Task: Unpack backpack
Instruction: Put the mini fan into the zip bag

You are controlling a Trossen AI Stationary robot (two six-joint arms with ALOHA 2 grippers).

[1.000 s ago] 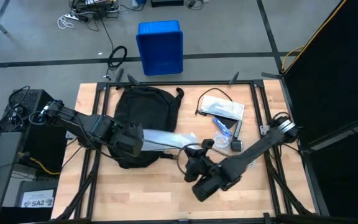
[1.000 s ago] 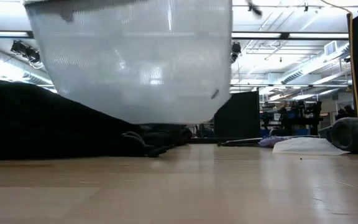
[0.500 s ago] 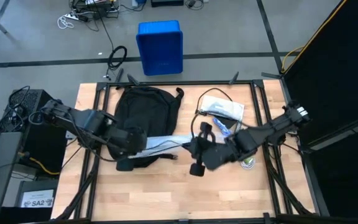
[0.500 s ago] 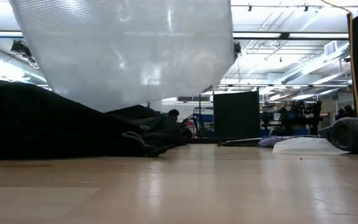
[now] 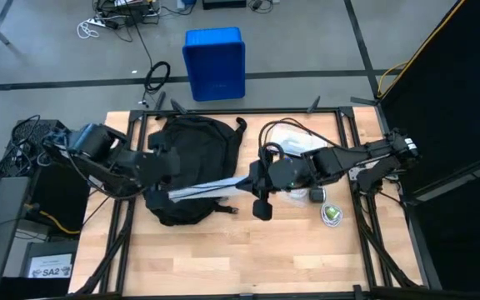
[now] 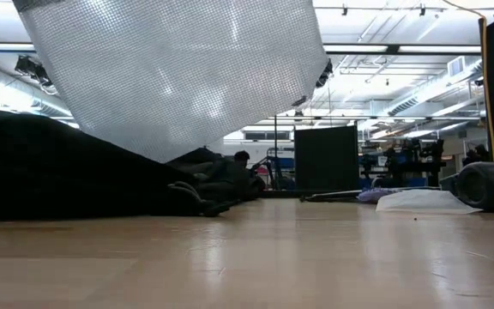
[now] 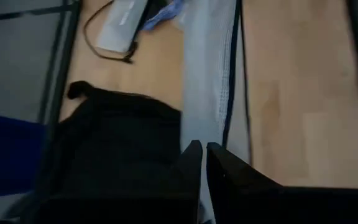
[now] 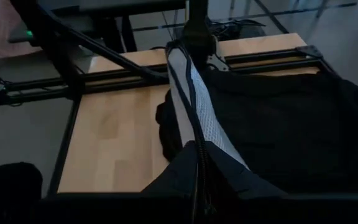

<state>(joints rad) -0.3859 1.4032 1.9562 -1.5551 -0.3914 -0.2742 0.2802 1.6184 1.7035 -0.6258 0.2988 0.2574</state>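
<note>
The black backpack (image 5: 192, 154) lies flat at the far left of the table and also shows in the low view (image 6: 50, 176). A white mesh pouch (image 5: 211, 187) with a dark zipper edge hangs above the backpack's near right part. It stands on edge, and its broad face (image 6: 178, 77) is turned toward the table's near edge. My left gripper (image 5: 170, 194) is shut on its left end. My right gripper (image 5: 251, 181) is shut on its right end. My left gripper pinches the pouch's left end (image 7: 199, 134) between its two fingers, slanting down from the table's left side. The pouch runs away from the fingers, clear of the table. My right gripper pinches the pouch's right end (image 8: 194, 134) by the zipper edge, coming from the table's right and pointing slightly down. The pouch spans straight across to the other gripper.
A white packet with a black cable (image 5: 288, 133) lies at the far right, partly under my right arm. A small green thing (image 5: 332, 214) sits nearer. A dark roll (image 6: 487, 184) and a white sheet (image 6: 418, 200) lie at the right. A blue bin (image 5: 215, 62) stands on the floor beyond the table.
Both grippers have risen with the pouch. My right gripper has also gone toward the far edge and rolled; my left has drawn back toward the left edge. The pouch has tilted, its lower edge higher and now slanted, down at the left.
</note>
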